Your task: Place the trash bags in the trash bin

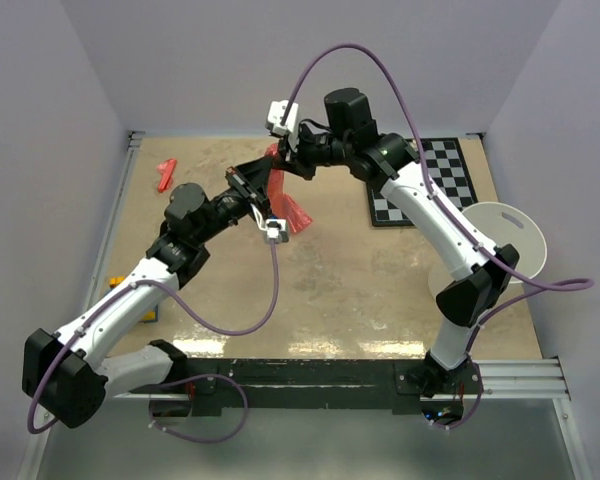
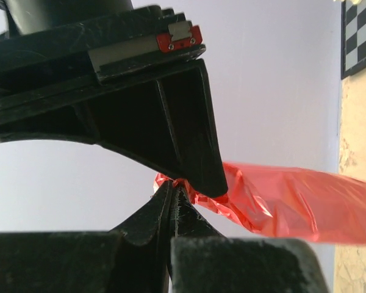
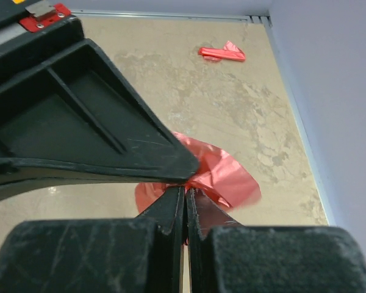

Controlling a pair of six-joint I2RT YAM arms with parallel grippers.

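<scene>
A pale beige table (image 1: 330, 290) closed in by lavender walls (image 1: 180, 60) lies under me. Both my arms reach to its far middle, where the trash bag (image 1: 288, 200) hangs between them.

My left gripper (image 1: 270, 168) is pressed together on a bunched end of the red film. My right gripper (image 1: 283, 156) pinches the same gathered end just beside it. Each wrist camera shows my fingertips closed with crinkled plastic caught between them.

From that pinched top end, the bag's long axis runs toward the near side and slightly right in the overhead view. It is narrow at the grip and flares at its free end. Whether the free end touches the table I cannot tell.

The trash bin (image 1: 510, 235) sits at the right edge, well apart from the bag, and my right forearm crosses in front of it. A checkerboard (image 1: 420, 185) lies flat on the far right, between the bag and the bin's side of the table. A small red piece (image 1: 165, 175) lies near the far left edge, well apart from everything else.
</scene>
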